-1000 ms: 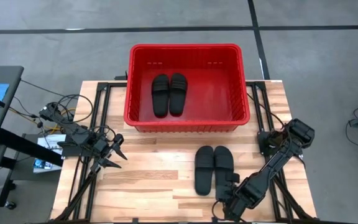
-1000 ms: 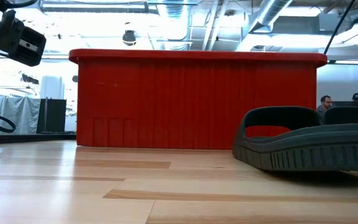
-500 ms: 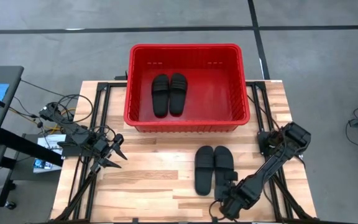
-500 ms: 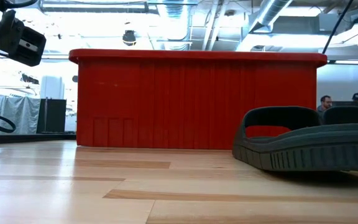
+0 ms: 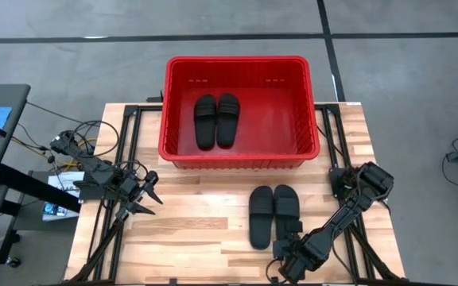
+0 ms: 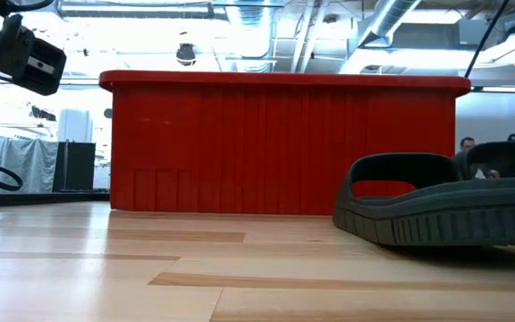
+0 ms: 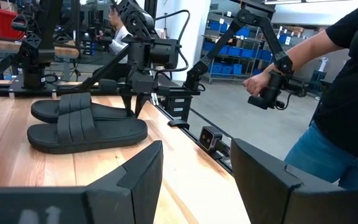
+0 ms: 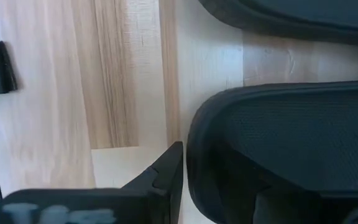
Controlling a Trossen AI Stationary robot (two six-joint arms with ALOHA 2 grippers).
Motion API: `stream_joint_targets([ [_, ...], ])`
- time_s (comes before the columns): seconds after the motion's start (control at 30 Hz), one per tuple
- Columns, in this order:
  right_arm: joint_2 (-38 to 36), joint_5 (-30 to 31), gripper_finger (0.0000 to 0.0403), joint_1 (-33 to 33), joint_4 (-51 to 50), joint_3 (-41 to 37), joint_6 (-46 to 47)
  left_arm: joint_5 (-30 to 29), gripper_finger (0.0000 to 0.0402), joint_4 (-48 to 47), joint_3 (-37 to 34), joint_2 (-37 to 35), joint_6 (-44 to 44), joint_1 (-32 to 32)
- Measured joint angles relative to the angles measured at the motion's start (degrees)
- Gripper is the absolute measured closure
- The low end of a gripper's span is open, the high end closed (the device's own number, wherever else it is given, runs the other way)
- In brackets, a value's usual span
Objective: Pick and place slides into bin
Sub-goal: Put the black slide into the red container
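Note:
Two black slides (image 5: 216, 120) lie side by side on the floor of the red bin (image 5: 237, 159) at the table's far side. Two more slides lie soles down on the table in front of it, the left one (image 5: 261, 216) and the right one (image 5: 286, 211). My right gripper (image 5: 287, 258) is open at the near heel end of the right slide (image 8: 291, 137); one finger (image 8: 168, 171) stands just beside the heel's edge, and the other is hidden. My left gripper (image 5: 145, 195) is open and empty at the table's left. My right gripper comes from above, at the table's near side, onto the right slide's heel end (image 8: 194, 155). One finger stands close beside the sole's edge, and I cannot tell whether it touches. The slide lies flat on the table.
The bin's near wall (image 6: 284, 143) stands between the table slides and the slides inside. Bare wood lies to the left of the table slides (image 5: 189, 222). A person (image 7: 347, 93) stands beyond the table's near edge, holding a hand-held device.
My right gripper has moved a little toward the table's near-left, closer to the right slide's heel, and its elbow has dropped toward the near edge. The slides have stayed where they were.

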Motion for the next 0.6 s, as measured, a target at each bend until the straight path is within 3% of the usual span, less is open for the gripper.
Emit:
stream_joint_targets([
  [0.13, 0.0, -1.42, 0.033, -0.98, -0.2, -0.07, 0.01, 0.01, 0.0223, 0.0, -0.01, 0.0, 0.0, 0.0],
  [0.3, -0.04, -2.38, 0.0389, -1.69, 0.34, -0.16, 0.23, 0.01, 0.0223, 0.0, 0.0, 0.0, 0.0, 0.01],
  [0.6, 0.55, -3.21, 0.04, -1.62, -2.99, 2.43, 1.57, 0.01, 0.0223, 0.0, 0.0, 0.0, 0.0, 0.01],
])
